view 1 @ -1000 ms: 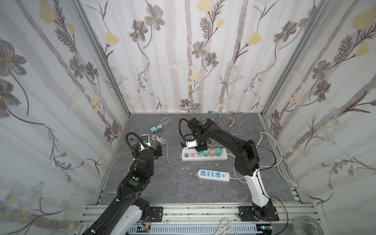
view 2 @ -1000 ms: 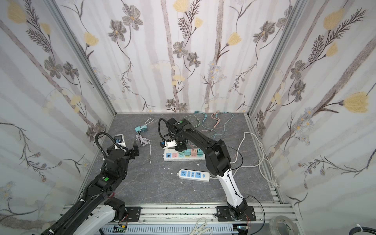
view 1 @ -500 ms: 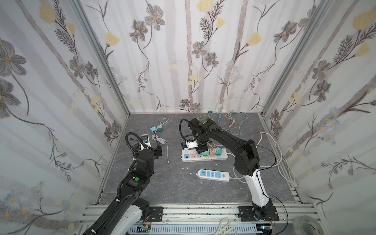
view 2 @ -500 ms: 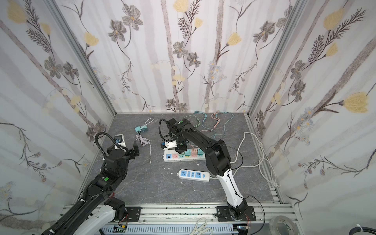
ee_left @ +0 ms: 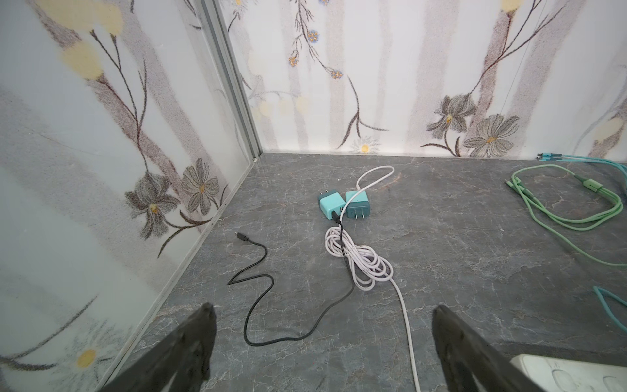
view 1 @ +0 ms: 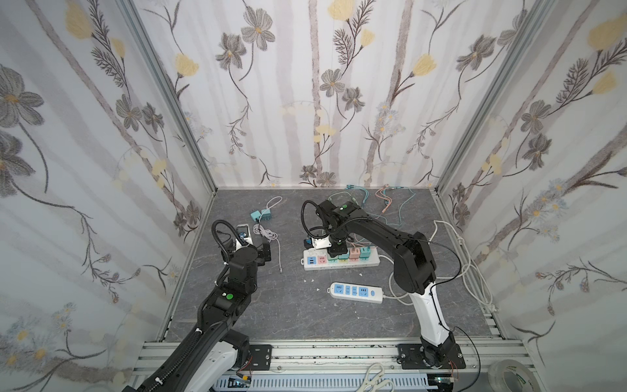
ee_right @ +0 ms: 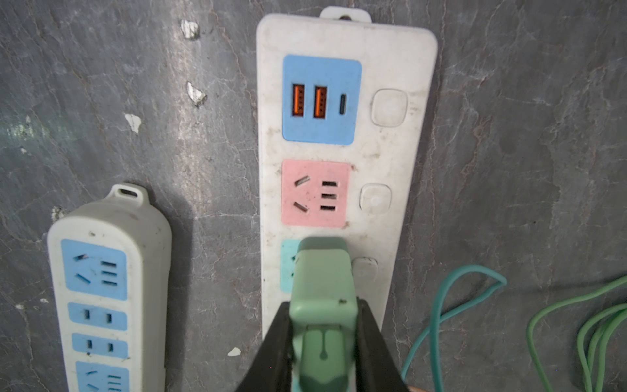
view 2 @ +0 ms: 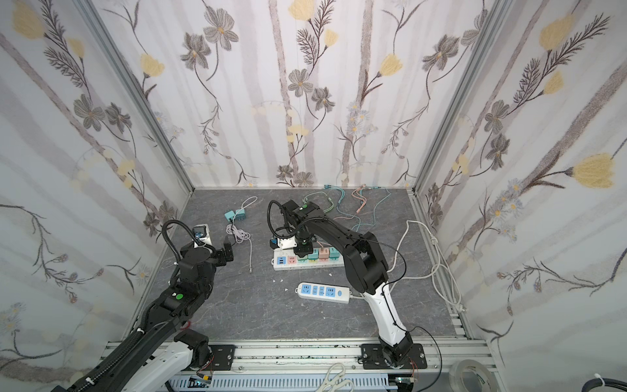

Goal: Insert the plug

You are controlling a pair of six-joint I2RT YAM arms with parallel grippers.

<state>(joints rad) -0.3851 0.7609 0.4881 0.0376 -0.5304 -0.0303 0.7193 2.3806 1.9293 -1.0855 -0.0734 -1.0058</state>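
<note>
Insertion step was in hand. Right end effector (ee_right: 324, 307) gripped the green plug (ee_right: 322, 271), which stood at the teal socket (ee_right: 287, 268) of the power strip (ee_right: 390, 51); seating depth could not be told. Left end effector (ee_left: 325, 315) was wide and empty. Next move probably called for a straight press, then release.

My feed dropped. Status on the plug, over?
Right gripper shut on green plug. Plug at teal socket on power strip, full seating unclear. Left gripper open, empty, away from it. Nothing blocking.
</note>
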